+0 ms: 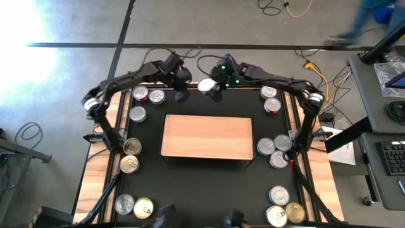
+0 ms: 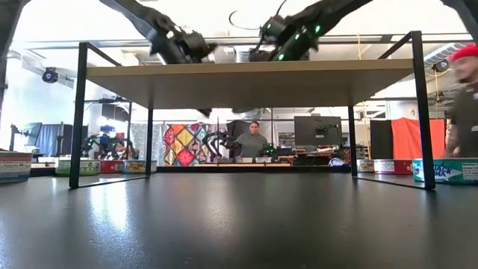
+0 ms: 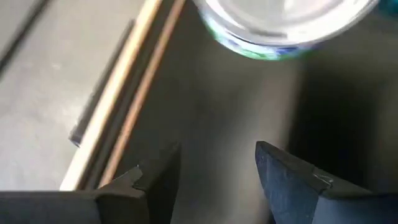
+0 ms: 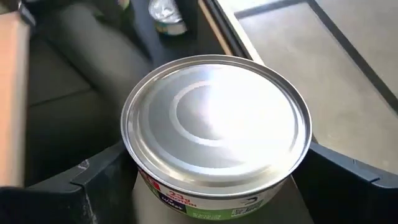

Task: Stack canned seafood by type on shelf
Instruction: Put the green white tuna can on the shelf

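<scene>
I'm holding a silver-lidded tin [image 4: 216, 134] in the right gripper [image 1: 211, 88], fingers clamped; the shelf [image 1: 207, 136] is lying just below it in the frame; the left gripper [image 1: 180, 95] is standing apart, empty.

The held tin [image 4: 214, 140] shows red digits "23" on its label; the other print is too blurred to read

Silver-lidded tin [image 4: 216, 127] with a red-and-green label — pale tan shelf [image 1: 207, 137] on a black mat [image 1: 209, 183].
</scene>
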